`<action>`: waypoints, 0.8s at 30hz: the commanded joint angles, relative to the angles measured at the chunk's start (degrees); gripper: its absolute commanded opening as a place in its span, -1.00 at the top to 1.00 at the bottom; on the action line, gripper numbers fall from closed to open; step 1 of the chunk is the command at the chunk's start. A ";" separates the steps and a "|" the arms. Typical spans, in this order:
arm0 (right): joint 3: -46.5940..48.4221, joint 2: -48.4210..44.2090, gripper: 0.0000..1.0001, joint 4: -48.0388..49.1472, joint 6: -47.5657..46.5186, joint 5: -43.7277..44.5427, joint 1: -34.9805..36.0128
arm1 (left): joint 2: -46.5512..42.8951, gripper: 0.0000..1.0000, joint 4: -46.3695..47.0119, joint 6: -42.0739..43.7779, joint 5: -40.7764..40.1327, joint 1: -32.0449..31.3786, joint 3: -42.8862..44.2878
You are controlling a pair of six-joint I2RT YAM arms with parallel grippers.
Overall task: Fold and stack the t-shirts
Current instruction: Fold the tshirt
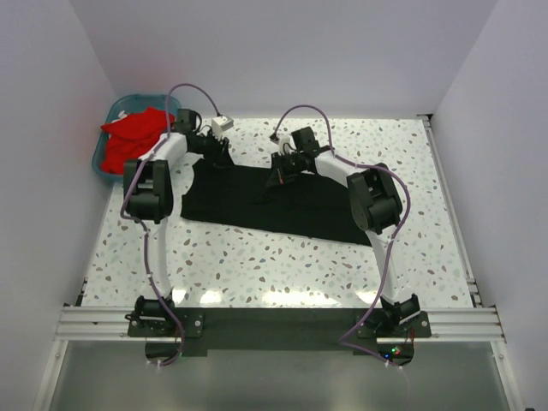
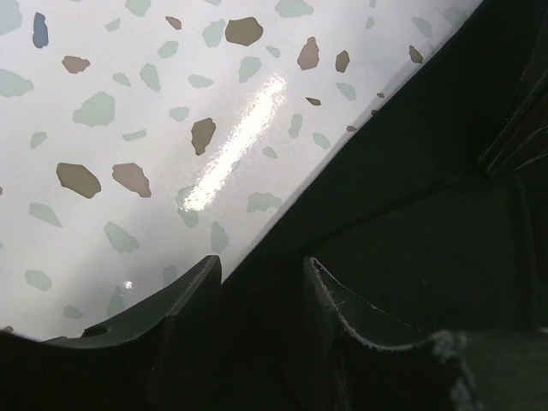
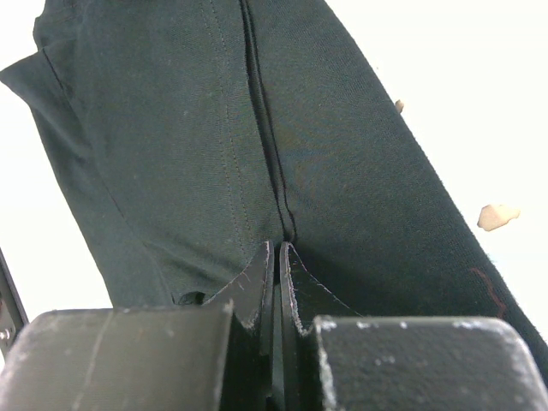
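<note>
1. black shirt [image 1: 274, 205] lies spread mid-table [image 1: 257, 265]; red shirts [image 1: 133, 137] sit in the basket [image 1: 97, 158].
2. left gripper [image 2: 261, 265] half open, astride the black shirt's edge.
3. right gripper [image 3: 278, 248] pinched tight on a black shirt fold.

**No legible text in any view**

Nothing readable from the top or either wrist camera: no labels, brands, numbers or signs. The black t-shirt [image 1: 248, 205] is plain cloth; only seams show up close. The red t-shirts [image 1: 130, 137] are plain too, as far as I can tell from the top view. The small white part [image 1: 222, 125] on the left arm is too small to tell whether it carries print. The worktop [image 1: 257, 265] has a speckle pattern only.
</note>
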 commanded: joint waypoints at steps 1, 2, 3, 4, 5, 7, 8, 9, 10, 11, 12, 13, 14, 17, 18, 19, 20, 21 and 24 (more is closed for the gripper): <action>0.99 -2.41 1.00 0.23 -1.22 0.89 -0.34 | 0.99 0.05 -1.05 0.36 0.89 -0.29 2.28; 0.99 -2.33 1.00 0.15 -1.30 0.89 -0.34 | 0.99 0.13 -1.14 0.27 0.81 -0.29 2.36; 0.99 -2.33 1.00 0.15 -1.22 0.97 -0.34 | 1.08 0.18 -1.14 0.18 1.07 -0.20 2.36; 0.99 -2.24 1.00 0.15 -1.30 1.06 -0.34 | 0.91 0.24 -1.14 0.27 1.42 -0.20 2.36; 1.08 -2.32 1.00 0.15 -1.30 1.23 -0.34 | 0.82 0.37 -1.05 0.27 1.68 -0.20 2.28; 1.17 -2.06 1.00 0.23 -1.39 1.15 -0.34 | -0.06 0.57 -0.53 0.53 3.00 -0.20 2.01; 1.17 -1.97 1.00 0.23 -1.30 1.15 -0.34 | -0.50 0.68 0.61 0.53 3.61 -0.20 1.14; 1.17 -1.97 1.00 0.23 -1.30 1.24 -0.43 | -1.81 0.73 1.40 0.53 4.31 -0.03 0.52; 1.26 -1.89 1.00 0.15 -1.22 1.41 -0.34 | -2.60 0.78 2.19 0.45 4.49 -0.02 -0.26; 1.26 -1.80 1.00 0.15 -1.30 1.50 -0.34 | -3.48 0.88 3.07 0.53 4.84 0.06 -1.93; 1.26 -1.80 1.00 0.23 -1.22 1.94 -0.34 | -5.23 0.91 4.82 0.45 5.37 0.24 -2.81; 1.26 -1.80 1.00 0.23 -1.30 2.03 -0.43 | -6.12 0.94 5.71 0.53 5.72 0.33 -3.78; 1.17 -1.97 1.00 0.15 -1.30 2.29 -0.34 | -7.08 1.00 6.50 0.62 6.07 0.33 -5.79; 0.91 -1.97 1.00 0.41 -1.30 2.55 -0.34 | -11.21 1.00 7.65 2.72 7.47 0.42 -9.14; 0.91 -2.06 1.00 0.41 -1.30 2.64 -0.43 | -11.83 1.00 6.87 4.47 7.83 0.42 -9.50; 0.82 -2.06 1.00 0.58 -1.30 3.17 -0.34 | -12.19 1.00 5.90 5.53 8.27 0.42 -9.76; 0.64 -2.15 1.00 0.67 -1.39 3.34 -0.43 | -13.06 1.00 3.98 6.59 8.88 0.42 -10.37; 0.64 -2.15 1.00 0.76 -1.30 3.69 -0.34 | -13.50 1.00 3.00 8.60 9.33 0.42 -10.82; 0.56 -2.15 1.00 1.11 -0.95 4.22 -0.51 | -15.53 1.00 -0.60 13.00 10.73 0.42 -13.27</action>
